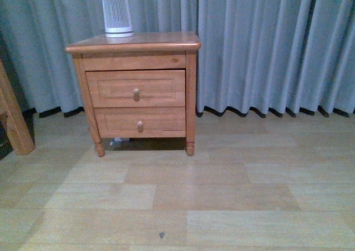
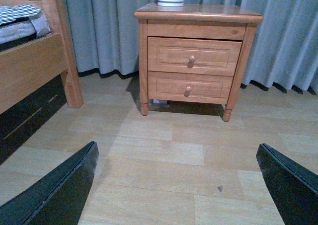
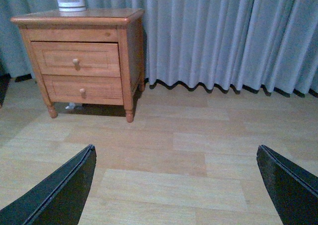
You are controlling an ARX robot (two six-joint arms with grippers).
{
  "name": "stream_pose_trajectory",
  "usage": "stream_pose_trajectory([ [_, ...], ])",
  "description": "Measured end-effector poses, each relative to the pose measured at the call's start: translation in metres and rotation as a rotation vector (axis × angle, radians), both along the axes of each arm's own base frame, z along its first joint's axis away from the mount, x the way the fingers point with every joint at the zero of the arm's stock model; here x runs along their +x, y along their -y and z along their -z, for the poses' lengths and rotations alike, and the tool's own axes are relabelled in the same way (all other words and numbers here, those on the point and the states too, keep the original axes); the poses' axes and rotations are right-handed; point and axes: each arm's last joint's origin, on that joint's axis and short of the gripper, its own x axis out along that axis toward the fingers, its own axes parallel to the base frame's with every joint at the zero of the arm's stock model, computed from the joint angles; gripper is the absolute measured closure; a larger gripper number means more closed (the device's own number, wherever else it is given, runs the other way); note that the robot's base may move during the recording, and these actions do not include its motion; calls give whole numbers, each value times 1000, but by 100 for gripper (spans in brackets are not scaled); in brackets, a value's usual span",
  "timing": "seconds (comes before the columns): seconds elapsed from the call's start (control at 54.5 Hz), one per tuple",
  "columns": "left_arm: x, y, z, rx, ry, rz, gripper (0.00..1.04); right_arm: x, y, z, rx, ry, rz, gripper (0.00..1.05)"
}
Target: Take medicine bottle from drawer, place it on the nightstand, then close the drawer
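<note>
The honey-brown nightstand [image 1: 150,41] stands on the wooden floor against the curtain, some way ahead of me. Its taller upper drawer [image 1: 111,88] with a round knob [image 1: 136,94] looks pushed in, as does the shallower lower one. The medicine bottle is hidden. The nightstand also shows in the left wrist view [image 2: 208,12] and the right wrist view [image 3: 99,16]. My left gripper [image 2: 177,150] and right gripper [image 3: 175,149] are both open and empty. Both hang over bare floor, far from the nightstand. Neither arm shows in the front view.
A tall white ribbed device [image 1: 117,13] stands on the nightstand's top. A wooden bed with a post [image 2: 64,61] is to the left. Grey curtains [image 1: 266,46] hang behind. Something small and white [image 1: 116,142] lies under the nightstand.
</note>
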Motion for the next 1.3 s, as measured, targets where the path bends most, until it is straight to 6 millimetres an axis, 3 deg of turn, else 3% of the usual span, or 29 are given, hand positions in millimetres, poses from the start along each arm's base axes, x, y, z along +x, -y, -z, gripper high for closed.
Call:
stream_pose_trajectory([
  [1.303,0,0,0,0,0,-1,6,0,0,0,0,0,-1,7],
])
